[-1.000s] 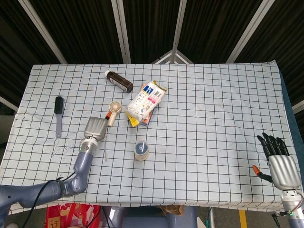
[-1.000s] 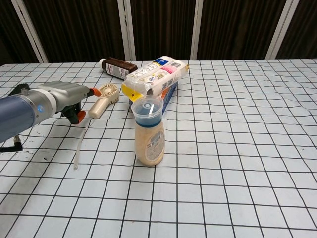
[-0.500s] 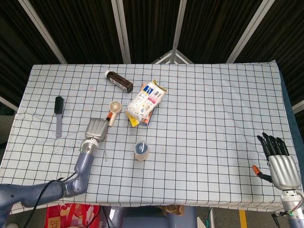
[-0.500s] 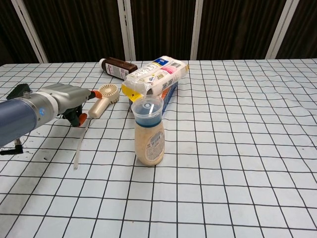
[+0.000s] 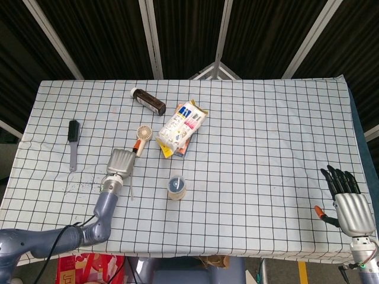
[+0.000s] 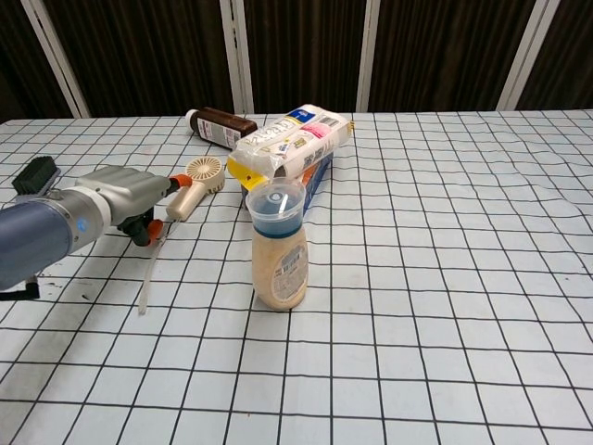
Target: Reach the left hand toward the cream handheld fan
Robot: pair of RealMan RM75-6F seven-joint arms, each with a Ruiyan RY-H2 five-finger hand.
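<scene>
The cream handheld fan (image 5: 142,135) lies flat on the checked tablecloth (image 5: 266,136), left of centre. Its long axis runs on a slant: round head (image 6: 204,169) toward the far side of the table, handle (image 6: 182,199) angling back toward the robot and slightly to its left. In the chest view the head faces roughly upward and toward the camera.

The left hand (image 5: 119,163) sits just short of the handle's near end, its metal back turned up to the head camera. From the chest view (image 6: 125,193) its orange-tipped fingers (image 6: 152,222) point down and forward near the handle; whether they touch the fan, I cannot tell, and how far they are curled is not plain either.

Just right of the fan, a pile of snack packets (image 5: 181,128) lies at an angle, and a brown bottle (image 5: 148,100) lies on its side beyond it. A beige bottle with a blue top and a clear cap stands upright nearer the robot. A dark brush (image 5: 73,142) lies well off to the left.

The right hand (image 5: 349,204) hangs by the near right corner, well apart from everything, dark fingers (image 5: 339,179) straight and spread, holding nothing.
</scene>
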